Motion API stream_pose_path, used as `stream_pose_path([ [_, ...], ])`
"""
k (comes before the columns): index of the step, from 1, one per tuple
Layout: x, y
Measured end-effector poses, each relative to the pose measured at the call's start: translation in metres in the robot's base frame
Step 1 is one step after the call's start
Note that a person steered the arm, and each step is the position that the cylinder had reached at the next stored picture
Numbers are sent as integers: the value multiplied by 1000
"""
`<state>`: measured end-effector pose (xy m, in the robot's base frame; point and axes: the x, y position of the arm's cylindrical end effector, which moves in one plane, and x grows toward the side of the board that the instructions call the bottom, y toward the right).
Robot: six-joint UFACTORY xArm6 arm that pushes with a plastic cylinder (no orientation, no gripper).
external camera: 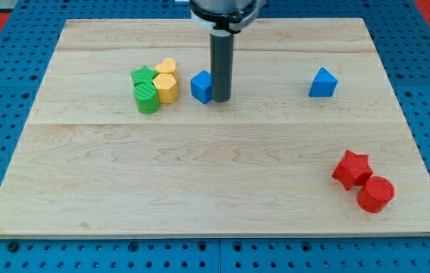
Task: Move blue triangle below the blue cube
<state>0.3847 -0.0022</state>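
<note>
The blue triangle (322,83) lies on the wooden board at the view's upper right. The blue cube (201,86) sits near the upper middle. My tip (221,99) stands right against the cube's right side, far to the left of the triangle. The dark rod rises from the tip to the arm's end at the view's top.
A green star (143,76), a green cylinder (147,98) and two yellow blocks (167,85) cluster just left of the cube. A red star (351,168) and a red cylinder (375,193) lie at the lower right. The board's edge (215,233) runs along the bottom.
</note>
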Motion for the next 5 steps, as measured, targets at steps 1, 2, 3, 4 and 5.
stream_pose_path([
  [1,-3,-15],
  [2,-3,-11],
  [3,-3,-10],
  [4,17,23],
  [5,41,77],
])
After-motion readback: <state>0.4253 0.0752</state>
